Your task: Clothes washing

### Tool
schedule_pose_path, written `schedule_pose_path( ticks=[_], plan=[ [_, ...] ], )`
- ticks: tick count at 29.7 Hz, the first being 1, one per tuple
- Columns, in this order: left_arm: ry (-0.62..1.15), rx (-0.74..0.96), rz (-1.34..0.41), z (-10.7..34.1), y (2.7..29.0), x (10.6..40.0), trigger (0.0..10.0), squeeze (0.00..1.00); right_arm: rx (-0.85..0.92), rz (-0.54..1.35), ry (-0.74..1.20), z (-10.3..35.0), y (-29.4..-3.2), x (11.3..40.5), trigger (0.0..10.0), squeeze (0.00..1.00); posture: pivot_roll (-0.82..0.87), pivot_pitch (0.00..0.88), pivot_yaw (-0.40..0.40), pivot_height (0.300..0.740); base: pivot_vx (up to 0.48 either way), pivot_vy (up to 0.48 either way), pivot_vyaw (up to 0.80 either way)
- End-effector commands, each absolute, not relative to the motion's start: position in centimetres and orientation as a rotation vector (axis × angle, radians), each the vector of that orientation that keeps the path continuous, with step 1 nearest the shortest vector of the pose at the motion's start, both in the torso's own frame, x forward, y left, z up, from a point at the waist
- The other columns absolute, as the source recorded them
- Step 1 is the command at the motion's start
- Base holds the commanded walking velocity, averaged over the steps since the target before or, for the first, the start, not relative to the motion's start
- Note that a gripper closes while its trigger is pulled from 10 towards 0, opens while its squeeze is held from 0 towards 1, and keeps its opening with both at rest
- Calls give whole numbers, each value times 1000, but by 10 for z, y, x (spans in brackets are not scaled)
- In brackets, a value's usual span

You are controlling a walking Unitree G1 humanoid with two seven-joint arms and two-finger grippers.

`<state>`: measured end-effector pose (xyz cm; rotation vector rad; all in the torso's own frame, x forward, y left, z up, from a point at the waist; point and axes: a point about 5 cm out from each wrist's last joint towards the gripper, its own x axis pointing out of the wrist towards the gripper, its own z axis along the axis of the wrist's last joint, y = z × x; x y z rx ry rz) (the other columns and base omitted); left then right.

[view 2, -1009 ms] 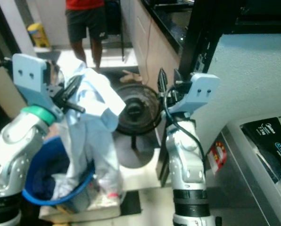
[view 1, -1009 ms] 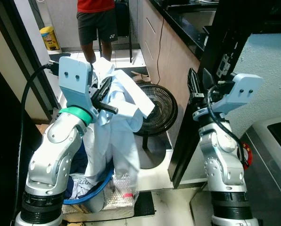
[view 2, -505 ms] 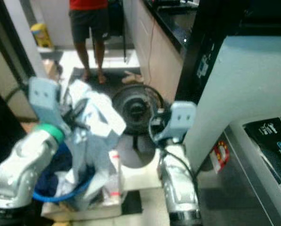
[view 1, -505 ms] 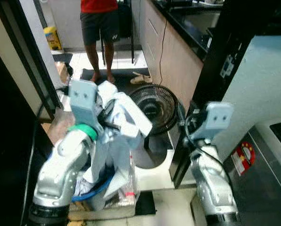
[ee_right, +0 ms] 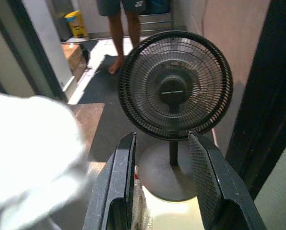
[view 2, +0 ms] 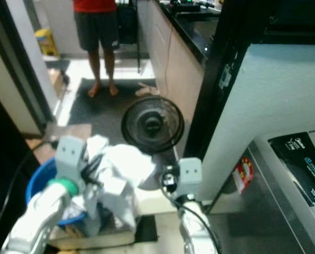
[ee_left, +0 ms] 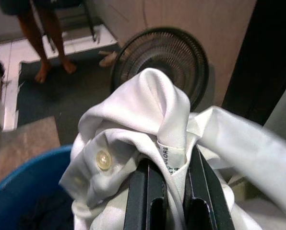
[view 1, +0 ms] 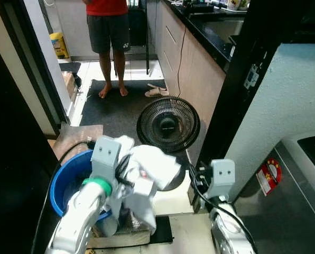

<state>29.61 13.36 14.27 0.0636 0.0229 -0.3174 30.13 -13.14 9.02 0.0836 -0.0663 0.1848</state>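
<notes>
Here, white shirt (ee_left: 148,124) in left hand (ee_left: 169,191).

Two black fingers (ee_left: 145,196) pinching a bunched white button-up shirt (ee_left: 152,124), small label caught between them. Round black wire-grille floor fan (ee_left: 162,55) at twelve o'clock. Blue plastic tub (ee_left: 23,191) at eight o'clock. Bare legs of a person (ee_left: 44,38) at eleven o'clock, standing on a dark mat.

Home kitchen-laundry: counter (view 1: 210,32), washing machine (view 2: 300,164), floor fan (view 1: 168,124).
</notes>
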Motion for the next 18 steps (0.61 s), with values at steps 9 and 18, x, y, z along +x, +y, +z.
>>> schedule_pose_path(
  ticks=[9, 18],
  plan=[
    [-146, 32, -280, 177, 129, 304, 10000, 0, 124, 237, -254, 143, -118, 329, 10000, 0, 48, 0, -33, 740, 0, 0, 0],
    [-253, 9, -289, 210, 129, 307, 10000, 0, 237, 182, -481, 214, -126, 343, 10000, 0, 44, 0, -12, 740, 0, 0, -622]
  ],
)
